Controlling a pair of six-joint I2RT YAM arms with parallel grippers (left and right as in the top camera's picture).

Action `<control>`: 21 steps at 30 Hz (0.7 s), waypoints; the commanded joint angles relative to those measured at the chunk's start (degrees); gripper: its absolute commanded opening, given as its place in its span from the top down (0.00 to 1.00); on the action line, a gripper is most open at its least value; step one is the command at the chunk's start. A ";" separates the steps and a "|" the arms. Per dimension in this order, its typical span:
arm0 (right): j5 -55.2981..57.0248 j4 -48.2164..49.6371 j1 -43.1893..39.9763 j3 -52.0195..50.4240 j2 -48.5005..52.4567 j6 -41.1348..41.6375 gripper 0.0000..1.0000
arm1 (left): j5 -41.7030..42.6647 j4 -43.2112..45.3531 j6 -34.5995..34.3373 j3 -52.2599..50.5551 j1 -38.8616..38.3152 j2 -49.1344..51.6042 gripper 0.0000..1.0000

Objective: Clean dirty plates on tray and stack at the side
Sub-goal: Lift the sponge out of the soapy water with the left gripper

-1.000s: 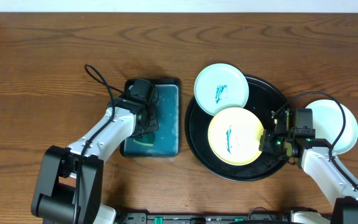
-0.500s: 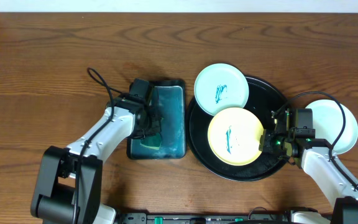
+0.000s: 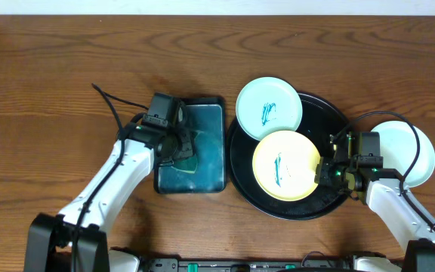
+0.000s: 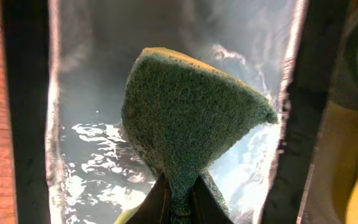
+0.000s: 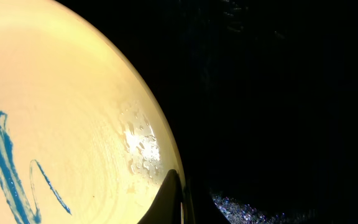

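Our left gripper [image 4: 178, 200] is clamped on the lower corner of the sponge [image 4: 188, 112]. The sponge hangs over the wet teal tray [image 3: 206, 172], just left of the black tray [image 3: 337, 113]. Our right gripper [image 5: 178, 198] is closed on the right rim of the yellow plate [image 3: 284, 165], which lies in the tray with a teal scribble on its face. A marked mint plate [image 3: 269, 108] overlaps the tray's far-left rim. A clean plate [image 3: 423, 155] lies on the table [image 3: 51, 91], just right of the tray.

We see four ways this could go wrong:

- **Sponge grip:** we hold only a thin corner, so the sponge may fold or twist out of the jaws once we press it down.
- **Water:** the sponge looks soaked, and carrying it right could drip water on the table and into the tray.
- **Yellow plate:** our pinch sits on the very edge, where water beads [image 5: 138, 149] show. A hard wipe could make the plate pivot, slip free or skate on the glossy tray.
- **Other plates:** the mint plate lies close to our left arm's likely path, and a low sweep could knock it off the rim. Our right arm lies partly over the clean plate, so a careless shift could nudge that one too.
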 commanded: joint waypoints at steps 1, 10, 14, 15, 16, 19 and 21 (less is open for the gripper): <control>1.18 -0.13 0.87 -0.94 -0.17 -0.81 0.99 | -0.81 0.50 -0.28 1.05 0.28 -3.76 0.93; 1.18 -0.13 0.87 -0.94 -0.17 -0.83 0.99 | -3.39 2.21 2.34 1.05 0.28 -12.20 0.92; 1.18 -0.13 0.87 -0.94 -0.17 -0.81 0.99 | -3.37 2.19 2.32 1.05 0.28 -14.67 0.93; 1.18 -0.13 0.87 -0.94 -0.17 -0.81 0.99 | -3.37 2.19 2.29 1.05 0.28 -15.15 0.92; 1.18 -0.13 0.87 -0.94 -0.17 -0.83 0.99 | -3.34 2.16 2.29 1.05 0.28 -15.47 0.92; 1.18 -0.13 0.87 -0.94 -0.17 -0.83 0.99 | -3.34 2.16 2.29 1.05 0.28 -16.13 0.92; 1.18 -0.13 0.87 -0.94 -0.17 -0.83 0.99 | -3.34 2.16 2.27 1.05 0.28 -16.20 0.92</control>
